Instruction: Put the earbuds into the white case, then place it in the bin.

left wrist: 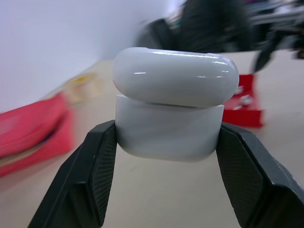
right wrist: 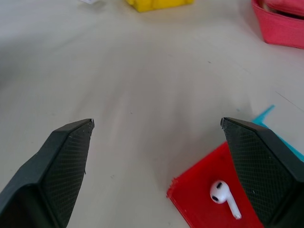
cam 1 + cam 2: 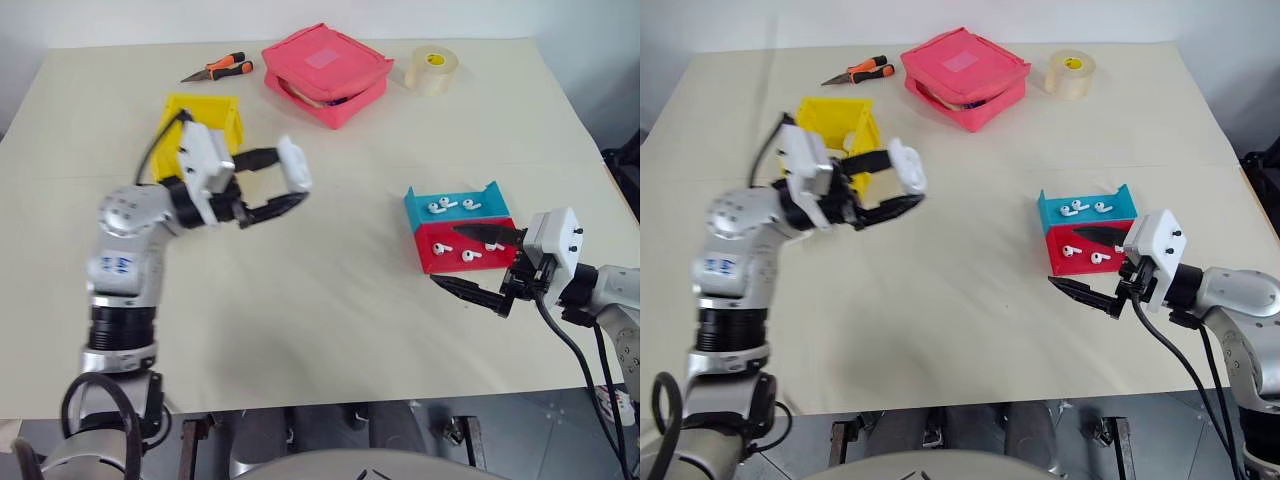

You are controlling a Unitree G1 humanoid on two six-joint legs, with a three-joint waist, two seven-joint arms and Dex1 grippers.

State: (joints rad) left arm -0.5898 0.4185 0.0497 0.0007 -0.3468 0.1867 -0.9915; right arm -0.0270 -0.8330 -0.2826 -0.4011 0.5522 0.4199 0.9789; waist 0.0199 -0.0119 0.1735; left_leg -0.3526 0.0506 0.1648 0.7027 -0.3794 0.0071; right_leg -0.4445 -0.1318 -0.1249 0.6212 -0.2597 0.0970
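Left hand [image 3: 283, 190] is raised above the tabletop [image 3: 330, 300], its two black fingers [image 1: 90, 175] pinching the white case [image 1: 173, 102] by its lower half. The case's lid is open, tipped back from the base. The held case hangs just to the right of the bin [image 3: 203, 125], which stands on the tabletop's left half, and does not touch it.

Right hand [image 3: 478, 266] hovers low over the tabletop at the right side, fingers spread wide and holding nothing. One finger [image 3: 492, 235] reaches over the red tray [image 3: 432, 260]; the other lies over bare tabletop in front of that tray.

Earbuds [image 3: 452, 206] lie loose in two shallow trays: several in the teal tray [image 3: 420, 200] and a few in the red tray set against its near side. One earbud on the red tray sits close beside the right hand's finger in the right wrist view.

At the far edge are a pink zipped pouch [image 3: 325, 70], a roll of tape [image 3: 432, 70] to its right, and orange-handled pliers [image 3: 220, 68] to its left.
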